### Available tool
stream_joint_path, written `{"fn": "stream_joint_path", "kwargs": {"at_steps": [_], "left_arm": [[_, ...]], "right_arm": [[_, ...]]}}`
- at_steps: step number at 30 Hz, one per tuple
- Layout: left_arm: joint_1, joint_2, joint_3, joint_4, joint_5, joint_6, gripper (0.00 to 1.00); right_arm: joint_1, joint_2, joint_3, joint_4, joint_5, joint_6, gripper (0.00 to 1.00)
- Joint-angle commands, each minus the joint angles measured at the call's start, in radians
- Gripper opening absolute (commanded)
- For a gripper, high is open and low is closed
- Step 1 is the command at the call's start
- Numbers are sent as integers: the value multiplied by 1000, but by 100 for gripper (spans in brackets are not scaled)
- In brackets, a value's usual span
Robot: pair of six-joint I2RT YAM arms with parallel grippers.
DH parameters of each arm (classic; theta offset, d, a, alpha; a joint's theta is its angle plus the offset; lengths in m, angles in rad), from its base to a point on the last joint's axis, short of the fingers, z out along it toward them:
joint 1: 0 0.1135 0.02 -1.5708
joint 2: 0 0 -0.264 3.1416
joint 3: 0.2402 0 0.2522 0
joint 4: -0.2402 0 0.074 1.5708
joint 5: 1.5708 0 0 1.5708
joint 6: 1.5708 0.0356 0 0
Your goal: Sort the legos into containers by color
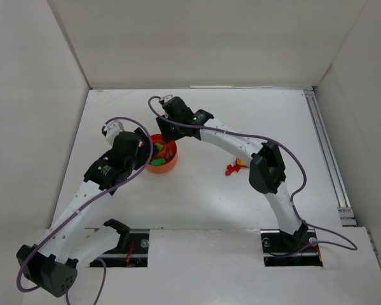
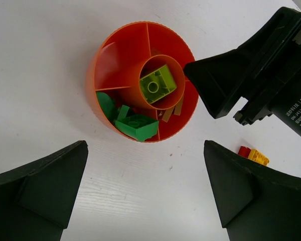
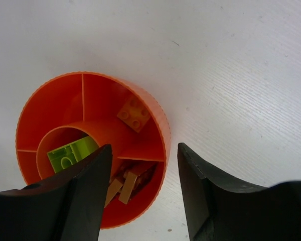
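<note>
Table (image 1: 241, 203): white, walled on three sides. Both arms reach to the same spot left of centre, because the only container is there.

Right gripper (image 3: 144, 148): hangs over the far-right rim of the bowl (image 2: 103, 65) and points down into it. The jaws are partway apart with nothing between them. It looks just done with a drop into an outer compartment, not set for a pick.

Left gripper (image 2: 145, 150): just beside the bowl on its near-left side. The jaws are spread as wide as they go and hold nothing. It looks parked clear of the rim, leaving the other arm room (my reading, not a certainty).

The bowl is orange-red and round. It stands upright on the table, with a centre cup (image 2: 178, 75) and wedge compartments around it.

Contents, so far kept apart by colour:
- green bricks (image 2: 135, 125) piled in one near wedge
- lime brick (image 2: 158, 84) alone in the centre cup, hollow underside up
- brown-orange brick (image 3: 134, 114) flat in the wedge ahead of the right jaws
- tan pieces (image 3: 123, 186) in the next wedge, partly hidden by the jaws

Still out: red and yellow bricks (image 1: 233, 167) touching each other on the table, well to the right of the bowl. One wedge looks empty, probably for one of these
</note>
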Motion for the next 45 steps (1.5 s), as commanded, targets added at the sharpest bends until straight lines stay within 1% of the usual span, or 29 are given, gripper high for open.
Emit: {"fn": "stream_joint_path", "kwargs": {"at_steps": [1,3,4,6,8,9,10,12,13,14,15,16,17,19,21,24,29,36,40,43,44,45], "left_arm": [[6,5,-4,60,26,56,100],[6,5,-4,95,59,99,100],[6,5,-4,111,75,121,100],[6,5,-4,137,128,153,100],[6,15,-4,184,166,202,100],[-11,26,-4,197,187,214,100],[-25,44,13,208,188,227,100],[-57,92,36,208,168,227,100],[-68,110,58,208,159,227,100],[-82,127,59,208,158,227,100],[-82,159,69,208,158,227,100],[-82,175,69,208,158,227,100],[-82,189,69,230,171,227,100],[-91,218,69,246,186,227,100],[-100,228,69,264,198,237,100],[-109,238,69,284,198,247,100],[-118,259,69,284,198,247,100],[-118,268,69,275,198,247,100],[-118,268,69,275,189,247,100],[-118,268,69,275,189,247,100],[-118,278,69,275,189,247,100],[-118,278,69,275,189,247,100]], "right_arm": [[15,-86,10,24,28,11,60],[-1,-121,-22,24,50,11,60],[-11,-167,-42,35,63,11,60],[-36,-222,-90,50,79,11,63],[-86,-316,-183,71,79,21,65],[-105,-348,-218,85,79,21,66],[-141,-380,-290,85,90,21,66],[-178,-465,-364,44,114,-4,69],[-209,-491,-401,15,175,-4,71],[-221,-515,-482,-11,207,-4,73],[-235,-557,-521,-75,232,22,75],[-248,-577,-559,-105,276,42,80],[-266,-594,-644,-125,277,53,82],[-275,-638,-729,-154,290,102,85],[-301,-651,-838,-145,281,111,87],[-324,-664,-912,-85,220,123,87],[-335,-580,-921,-40,199,123,87],[-381,-525,-921,30,180,123,87],[-392,-514,-940,30,171,123,80],[-401,-514,-952,41,162,123,70],[-401,-514,-952,41,162,123,61],[-401,-514,-961,41,162,123,58]]}}
